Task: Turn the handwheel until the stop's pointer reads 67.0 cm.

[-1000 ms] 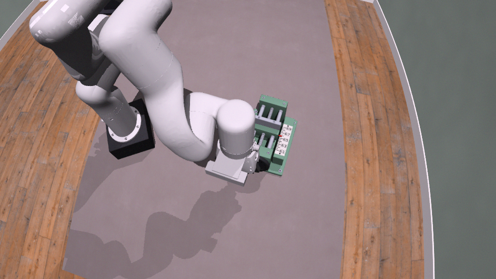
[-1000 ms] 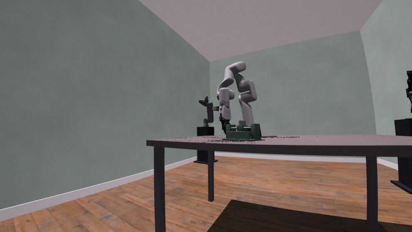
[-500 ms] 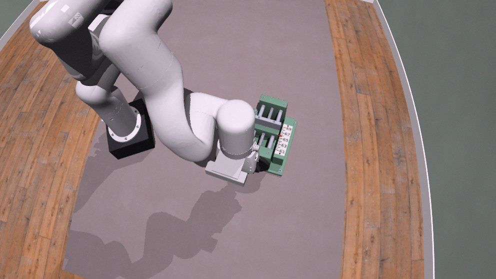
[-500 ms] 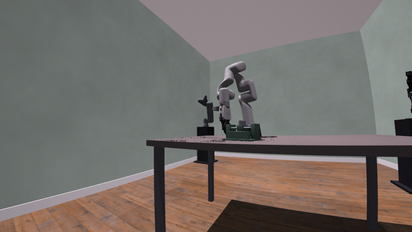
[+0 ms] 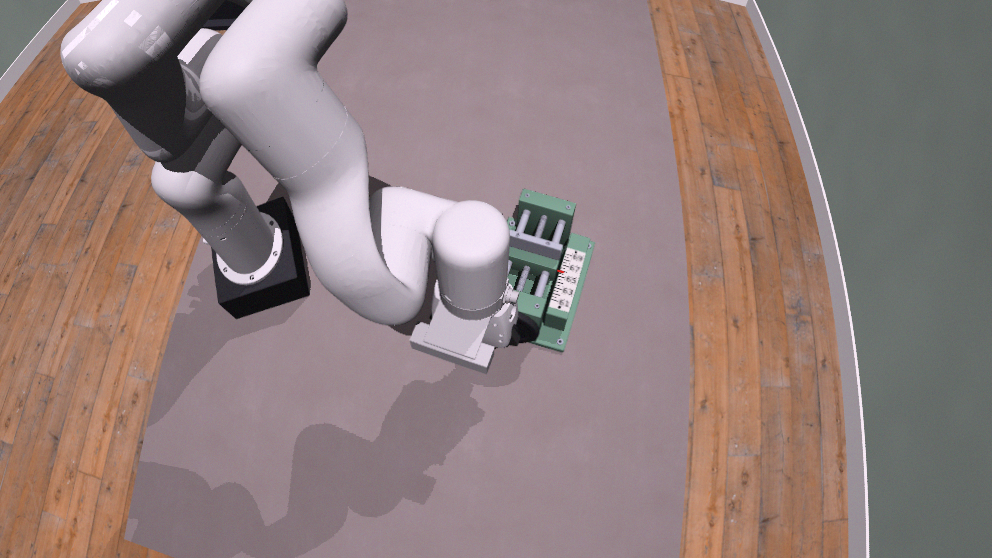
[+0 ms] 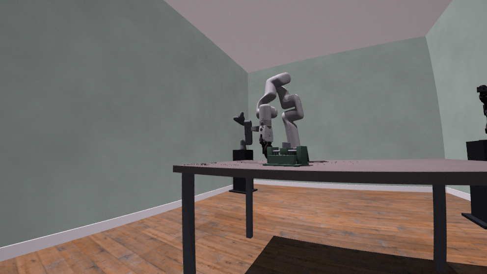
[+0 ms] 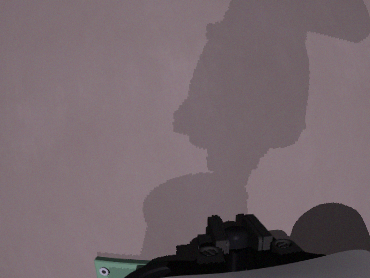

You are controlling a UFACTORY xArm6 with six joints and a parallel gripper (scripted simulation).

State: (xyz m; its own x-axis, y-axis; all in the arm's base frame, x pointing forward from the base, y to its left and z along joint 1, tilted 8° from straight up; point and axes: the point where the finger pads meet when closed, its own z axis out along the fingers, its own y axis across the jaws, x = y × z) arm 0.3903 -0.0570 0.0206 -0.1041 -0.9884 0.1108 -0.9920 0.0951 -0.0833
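A green screw-driven fixture [image 5: 554,326] [image 6: 285,157] stands on the table. Its white scale [image 5: 567,281] runs from 61 to 69. The red pointer [image 5: 560,271] on the grey stop [image 5: 534,242] sits close to the 67 mark, a touch toward 65. The dark handwheel [image 5: 521,335] at the fixture's near end is mostly hidden under my wrist. My gripper [image 5: 514,331] [image 6: 264,150] points down at that end and is shut on the handwheel. In the wrist view only the dark gripper body [image 7: 236,240] and a green base corner [image 7: 109,275] show.
The grey table top [image 5: 485,451] [image 6: 374,168] has wooden floor on both sides. My arm's black base [image 5: 260,277] stands left of the fixture. A dark camera stand [image 6: 243,136] is behind the table, and another black stand [image 6: 476,150] is at the right edge.
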